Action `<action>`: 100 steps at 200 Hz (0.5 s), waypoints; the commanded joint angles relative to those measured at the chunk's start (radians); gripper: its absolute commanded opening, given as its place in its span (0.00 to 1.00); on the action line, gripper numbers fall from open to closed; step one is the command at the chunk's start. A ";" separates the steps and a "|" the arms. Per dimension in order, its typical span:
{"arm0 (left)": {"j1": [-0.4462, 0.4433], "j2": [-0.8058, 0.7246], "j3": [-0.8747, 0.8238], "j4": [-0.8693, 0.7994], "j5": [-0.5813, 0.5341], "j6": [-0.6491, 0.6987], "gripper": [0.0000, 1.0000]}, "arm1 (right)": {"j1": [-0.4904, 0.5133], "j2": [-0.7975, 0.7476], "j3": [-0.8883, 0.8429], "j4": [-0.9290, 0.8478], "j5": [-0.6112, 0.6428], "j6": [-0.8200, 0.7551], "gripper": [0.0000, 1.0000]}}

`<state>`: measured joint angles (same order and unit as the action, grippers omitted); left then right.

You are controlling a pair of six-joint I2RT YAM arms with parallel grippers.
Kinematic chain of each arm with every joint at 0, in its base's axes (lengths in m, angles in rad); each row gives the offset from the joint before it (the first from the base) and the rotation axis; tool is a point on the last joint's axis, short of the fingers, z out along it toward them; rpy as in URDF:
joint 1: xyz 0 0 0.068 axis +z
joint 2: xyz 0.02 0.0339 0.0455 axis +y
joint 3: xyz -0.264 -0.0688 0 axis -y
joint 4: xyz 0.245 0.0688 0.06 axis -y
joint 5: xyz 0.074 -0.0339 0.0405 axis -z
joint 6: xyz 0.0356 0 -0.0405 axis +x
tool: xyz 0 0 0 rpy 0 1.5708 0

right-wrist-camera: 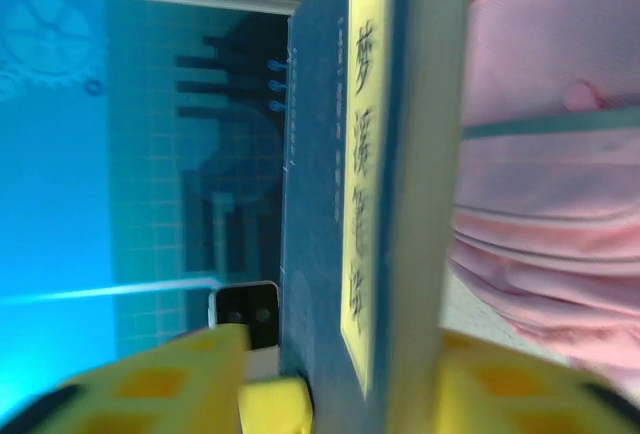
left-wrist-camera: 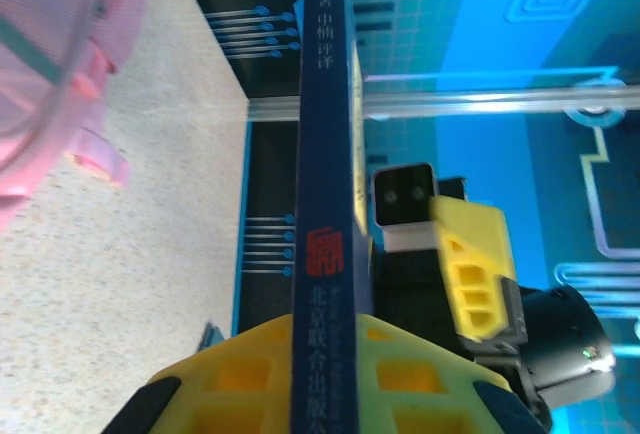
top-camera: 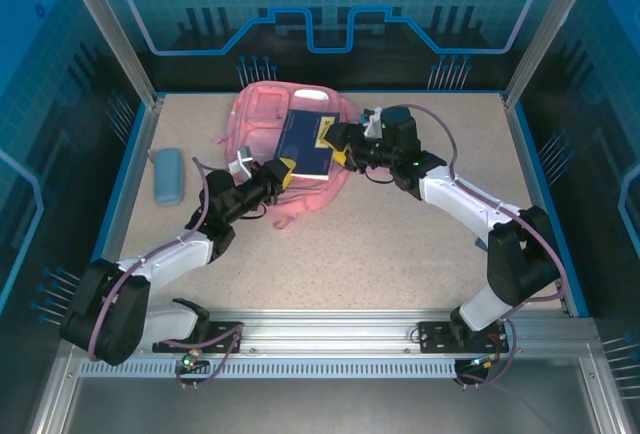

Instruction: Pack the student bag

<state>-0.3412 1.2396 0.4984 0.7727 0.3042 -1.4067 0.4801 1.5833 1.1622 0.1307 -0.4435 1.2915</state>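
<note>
Pinching a slim dark blue book with a yellow title strip [top-camera: 305,144] by its edge in my left pincer [top-camera: 284,167]. My right pincer [top-camera: 340,140] straddles the opposite edge, can't tell if it's actually gripping tbh. Soft pink fabric backpack [top-camera: 262,114] lies underneath, mid-back of the speckled beige tabletop [top-camera: 400,234], glossy blue panel walls [top-camera: 30,104] around.

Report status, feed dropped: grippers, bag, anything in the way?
Left gripper shut on book. Right gripper straddles same book, grip unclear. Book over bag. Blue case off left, not in the way.
</note>
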 commanded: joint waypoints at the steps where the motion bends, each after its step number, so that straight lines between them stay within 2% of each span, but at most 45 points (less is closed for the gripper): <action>1: 0.042 -0.095 -0.017 -0.105 -0.060 0.068 0.00 | 0.014 0.014 0.087 -0.278 0.080 -0.155 0.72; 11: 0.060 -0.150 -0.013 -0.210 -0.077 0.113 0.00 | 0.014 0.032 0.113 -0.386 0.143 -0.195 0.74; 26: 0.082 -0.243 0.009 -0.406 -0.126 0.190 0.00 | 0.012 0.062 0.117 -0.429 0.185 -0.214 0.73; 43: 0.096 -0.346 0.059 -0.639 -0.195 0.286 0.00 | 0.012 0.115 0.134 -0.435 0.171 -0.212 0.71; 55: 0.108 -0.399 0.093 -0.763 -0.236 0.340 0.00 | 0.017 0.167 0.159 -0.420 0.134 -0.213 0.65; 78: 0.138 -0.453 0.157 -0.936 -0.268 0.411 0.00 | 0.027 0.261 0.233 -0.431 0.101 -0.211 0.59; 100: 0.157 -0.479 0.185 -1.003 -0.269 0.440 0.00 | 0.034 0.325 0.289 -0.440 0.120 -0.213 0.57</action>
<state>-0.2085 0.7948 0.6258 -0.0566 0.0803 -1.0760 0.4931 1.8584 1.3739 -0.2634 -0.3218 1.0981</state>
